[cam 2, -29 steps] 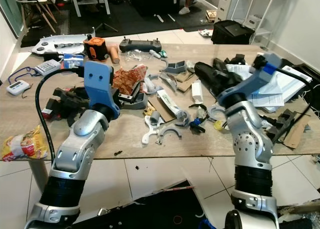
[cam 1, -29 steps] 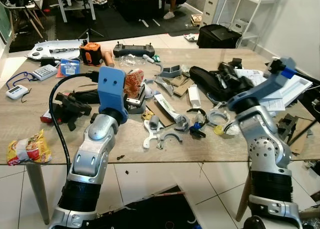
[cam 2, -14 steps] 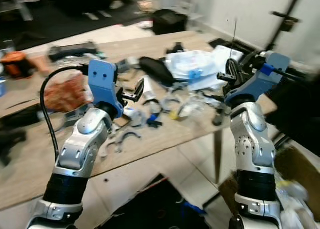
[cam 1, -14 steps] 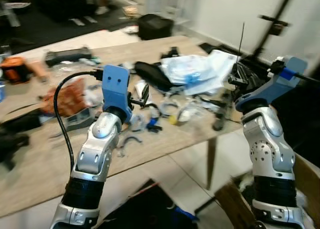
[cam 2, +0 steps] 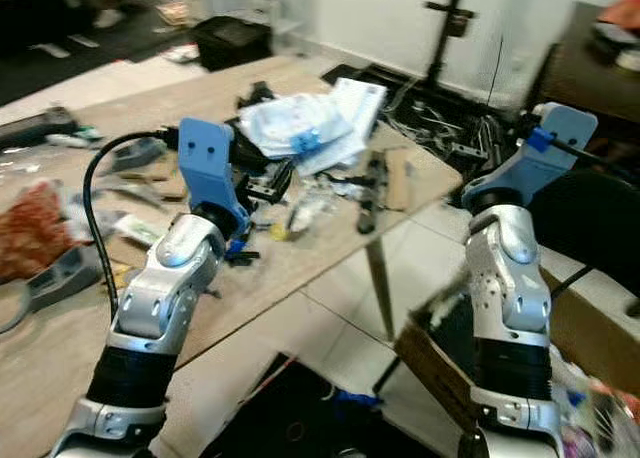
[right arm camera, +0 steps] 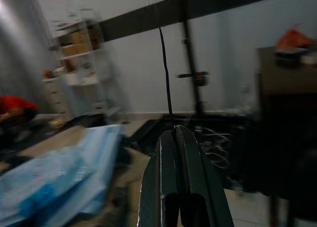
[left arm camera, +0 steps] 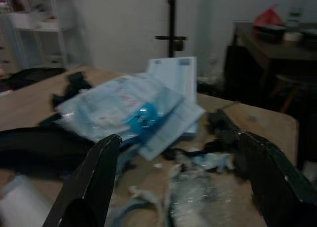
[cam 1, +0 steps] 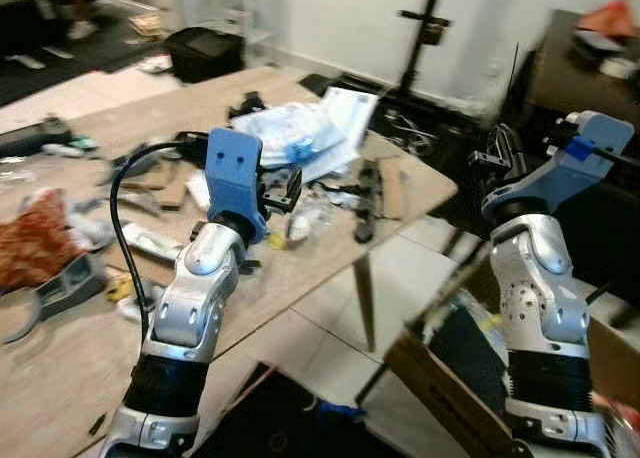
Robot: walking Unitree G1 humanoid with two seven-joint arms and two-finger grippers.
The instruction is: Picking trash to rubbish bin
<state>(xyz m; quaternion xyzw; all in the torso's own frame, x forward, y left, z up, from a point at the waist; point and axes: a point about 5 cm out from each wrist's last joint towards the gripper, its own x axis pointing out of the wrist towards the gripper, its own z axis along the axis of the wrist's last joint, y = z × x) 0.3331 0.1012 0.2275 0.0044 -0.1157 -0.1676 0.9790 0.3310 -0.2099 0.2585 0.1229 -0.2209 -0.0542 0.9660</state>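
Left gripper jaws spread wide, holding nothing; right gripper jaws pressed together on a thin black strip

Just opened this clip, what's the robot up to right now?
The robot stands at the corner of a cluttered wooden table. Its right gripper is shut on what looks like a thin black strip, held up off the table's edge above an open cardboard box on the floor. Its left gripper is open and holds nothing, over the table near a pile of blue-and-white packets.
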